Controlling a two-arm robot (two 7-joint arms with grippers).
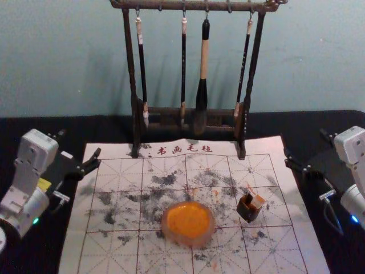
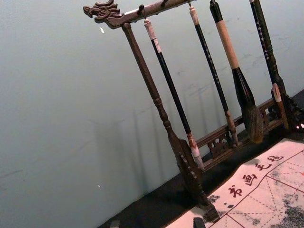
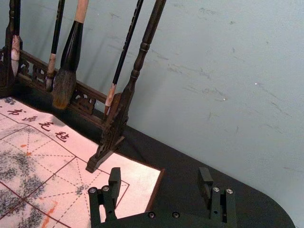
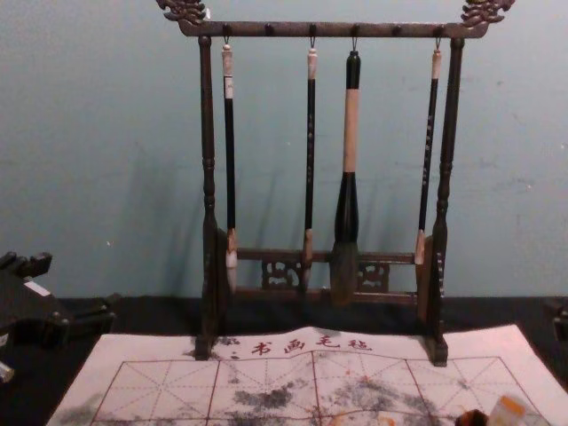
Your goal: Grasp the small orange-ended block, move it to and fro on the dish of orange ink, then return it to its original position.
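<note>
The small block (image 1: 258,201), pale with an orange part, leans in or against a small dark holder (image 1: 249,209) on the mat's right half; which, I cannot tell. In the chest view the block (image 4: 508,412) shows at the bottom right. The round dish of orange ink (image 1: 188,223) lies left of the holder. My left gripper (image 1: 80,142) is open and empty off the mat's left edge; its tips peek into the left wrist view (image 2: 156,223). Beyond the right edge, my right gripper (image 1: 304,143) stands open, well apart from the block; the right wrist view shows the gripper (image 3: 159,176) empty.
A dark wooden rack (image 1: 245,114) with several hanging brushes stands at the mat's far edge, before the wall. The ink-stained white mat (image 1: 114,251) lies on a black-covered table (image 1: 34,128).
</note>
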